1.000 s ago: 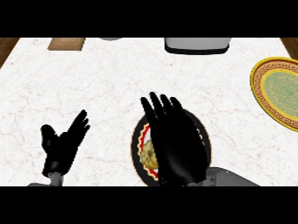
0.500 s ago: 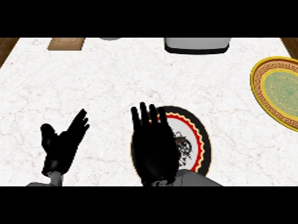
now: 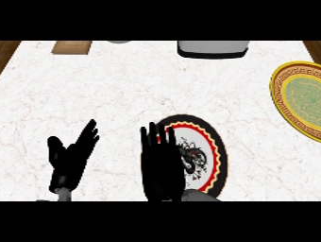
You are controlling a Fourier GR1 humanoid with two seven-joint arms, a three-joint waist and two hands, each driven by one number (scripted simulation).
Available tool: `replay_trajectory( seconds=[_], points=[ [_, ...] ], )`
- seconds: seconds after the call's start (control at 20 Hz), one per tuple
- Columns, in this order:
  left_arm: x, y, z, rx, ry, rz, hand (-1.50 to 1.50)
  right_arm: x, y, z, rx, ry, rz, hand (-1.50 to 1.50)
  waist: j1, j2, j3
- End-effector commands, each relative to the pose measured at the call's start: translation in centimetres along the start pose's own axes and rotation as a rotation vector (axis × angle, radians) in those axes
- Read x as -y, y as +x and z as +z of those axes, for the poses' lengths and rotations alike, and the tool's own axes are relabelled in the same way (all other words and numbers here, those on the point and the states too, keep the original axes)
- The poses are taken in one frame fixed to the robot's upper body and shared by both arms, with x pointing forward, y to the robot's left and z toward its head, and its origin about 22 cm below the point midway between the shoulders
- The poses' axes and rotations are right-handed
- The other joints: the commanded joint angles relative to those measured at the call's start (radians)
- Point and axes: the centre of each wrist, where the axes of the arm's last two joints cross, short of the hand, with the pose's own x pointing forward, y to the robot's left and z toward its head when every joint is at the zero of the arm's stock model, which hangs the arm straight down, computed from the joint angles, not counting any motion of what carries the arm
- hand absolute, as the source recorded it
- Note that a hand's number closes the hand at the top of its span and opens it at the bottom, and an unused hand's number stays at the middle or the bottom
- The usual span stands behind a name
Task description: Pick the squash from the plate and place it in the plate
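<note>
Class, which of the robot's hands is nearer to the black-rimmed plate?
Right. The right hand lies over the left edge of the black-rimmed plate; the left hand is apart, farther to its left.

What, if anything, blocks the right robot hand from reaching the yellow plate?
Nothing visible, so probably yes: the right robot hand, open over the left of the dark plate, has only the rest of that flat plate and bare counter between it and the yellow plate.

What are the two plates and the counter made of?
The black-rimmed plate looks like glazed ceramic: smooth, with a painted red band and dark figure. The yellow plate seems ceramic too, with a gold patterned rim and green middle. The counter looks like polished marble: white with thin reddish veins.
</note>
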Motion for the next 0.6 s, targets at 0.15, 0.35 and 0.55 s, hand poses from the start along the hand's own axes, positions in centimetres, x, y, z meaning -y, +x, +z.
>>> replay_trajectory(
  seconds=[0.15,0.35,0.55],
  points=[
    [-0.4,-0.1,0.9,-0.016,0.001,0.000,0.00,-2.7,0.8,0.0,-0.173,-0.013,0.094,-1.50,0.004,-0.002,0.000],
    [0.1,1.1,-1.3,0.004,0.007,-0.006,0.00,-2.7,0.0,-0.8,-0.190,-0.006,0.130,-1.50,-0.011,0.000,0.000],
    [-0.9,1.3,0.6,0.000,-0.001,0.000,0.00,-3.2,-0.6,-1.2,-0.210,0.003,0.118,-1.50,-0.003,-0.002,0.000]
  ],
)
